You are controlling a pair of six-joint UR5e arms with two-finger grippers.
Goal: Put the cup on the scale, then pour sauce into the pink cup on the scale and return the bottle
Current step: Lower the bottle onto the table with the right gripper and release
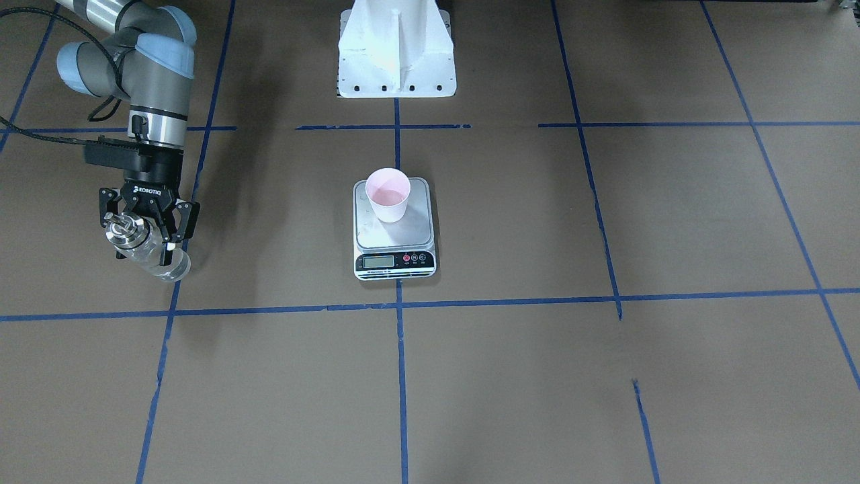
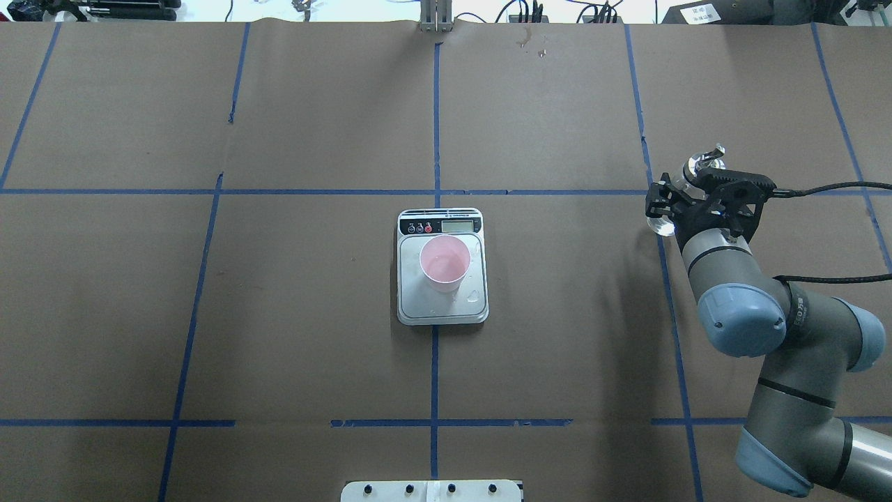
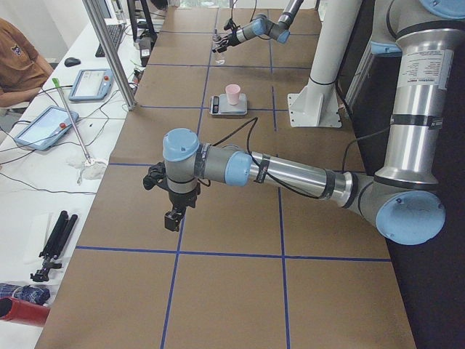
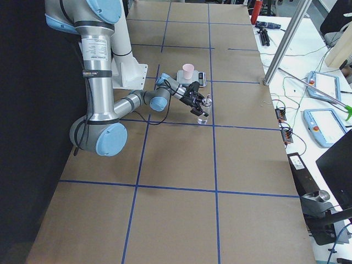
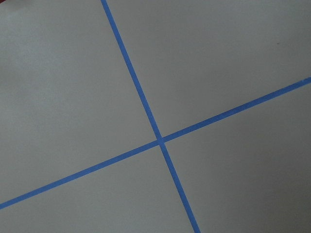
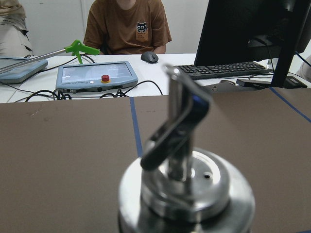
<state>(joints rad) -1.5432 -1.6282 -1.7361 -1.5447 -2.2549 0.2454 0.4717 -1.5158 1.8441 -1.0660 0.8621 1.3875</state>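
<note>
The pale pink cup (image 1: 388,195) stands upright on the steel platform of the scale (image 1: 394,235) at the table's middle, with a little liquid inside. A few drops lie on the platform (image 2: 474,296). My right gripper (image 1: 144,249) is shut on the clear glass bottle (image 1: 158,259) far to the scale's side. The bottle is tilted, at or above the table; I cannot tell which. Its metal cap and spout (image 6: 187,179) fill the right wrist view. My left gripper (image 3: 173,218) hangs over bare table far from the scale; it is open.
The white robot base mount (image 1: 396,60) stands behind the scale. Blue tape lines (image 5: 160,141) grid the brown table. An operators' desk with tablets, cables and a seated person (image 3: 14,58) runs along the far edge, with a metal post (image 3: 109,51) at it.
</note>
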